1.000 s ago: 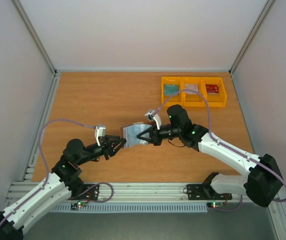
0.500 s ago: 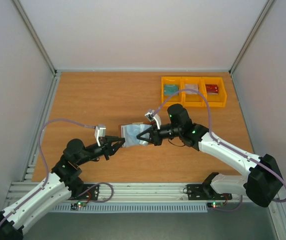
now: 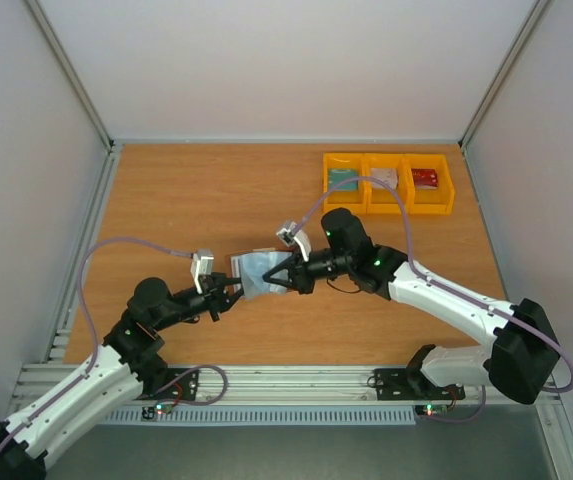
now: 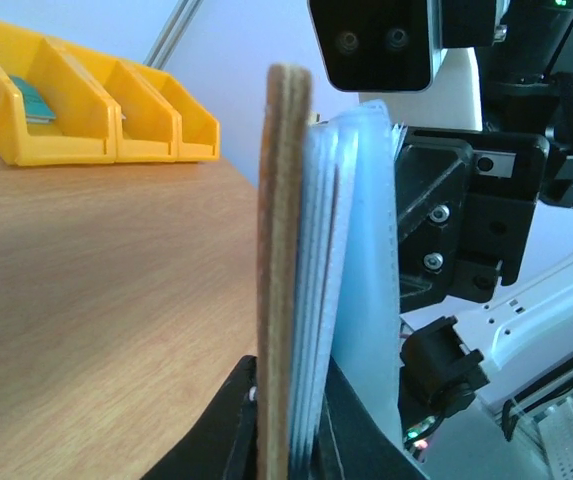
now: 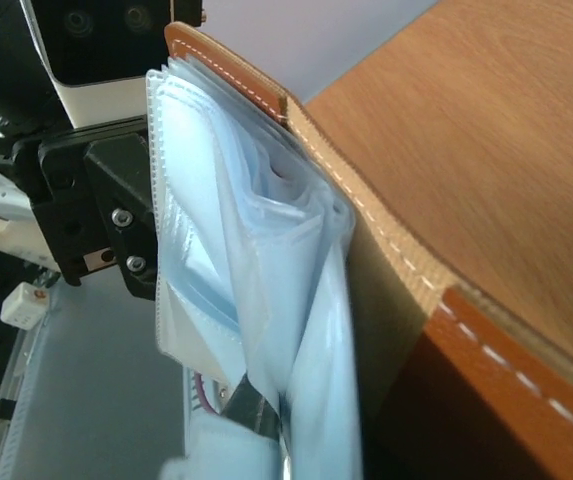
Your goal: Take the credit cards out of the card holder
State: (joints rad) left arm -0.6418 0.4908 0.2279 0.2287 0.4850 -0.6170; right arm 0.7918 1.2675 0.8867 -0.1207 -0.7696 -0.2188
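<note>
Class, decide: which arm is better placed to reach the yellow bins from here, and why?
Right, probably. The bins sit far right, on its side, and the right gripper is nearer them. The left gripper pinches the holder by its leather edge and can steady it.
</note>
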